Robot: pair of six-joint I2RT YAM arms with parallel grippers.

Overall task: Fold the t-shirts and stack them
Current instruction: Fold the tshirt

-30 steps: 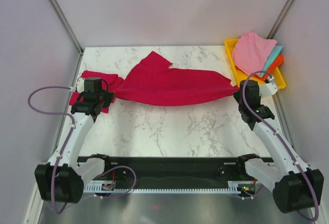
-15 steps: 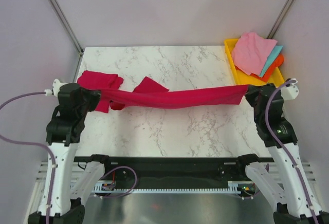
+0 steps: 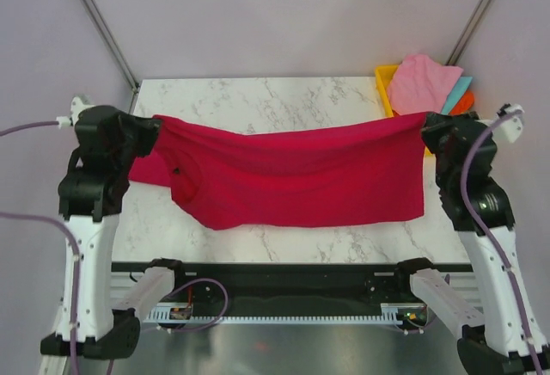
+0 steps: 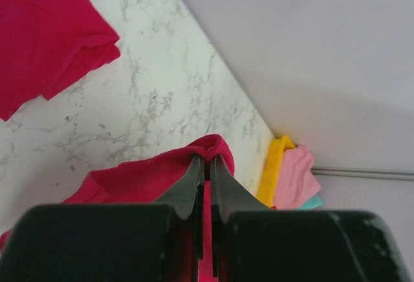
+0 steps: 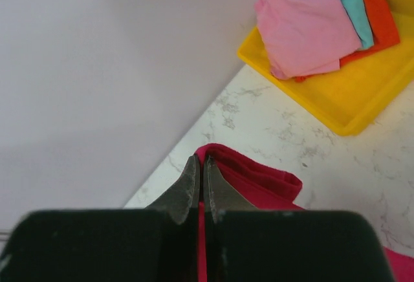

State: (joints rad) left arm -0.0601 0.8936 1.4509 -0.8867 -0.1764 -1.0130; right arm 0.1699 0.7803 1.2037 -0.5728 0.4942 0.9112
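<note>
A crimson-red t-shirt [image 3: 292, 177] hangs in the air, stretched wide between my two grippers above the marble table [image 3: 284, 100]. My left gripper [image 3: 155, 126] is shut on its left top corner, seen as a red fold [image 4: 210, 145] at the fingertips in the left wrist view. My right gripper [image 3: 427, 121] is shut on the right top corner [image 5: 252, 178]. Both arms are raised high. A second red t-shirt [image 4: 39, 36] lies folded on the table at the left; in the top view it is mostly hidden behind the held shirt.
A yellow tray [image 3: 382, 76] at the back right corner holds folded pink [image 3: 421, 78], teal and orange cloths. It also shows in the right wrist view [image 5: 349, 101]. Grey walls stand on three sides of the table.
Both arms have risen and lifted the red t-shirt higher. It went from a bunched band held above the marble to a sheet hanging taut between the grippers.
</note>
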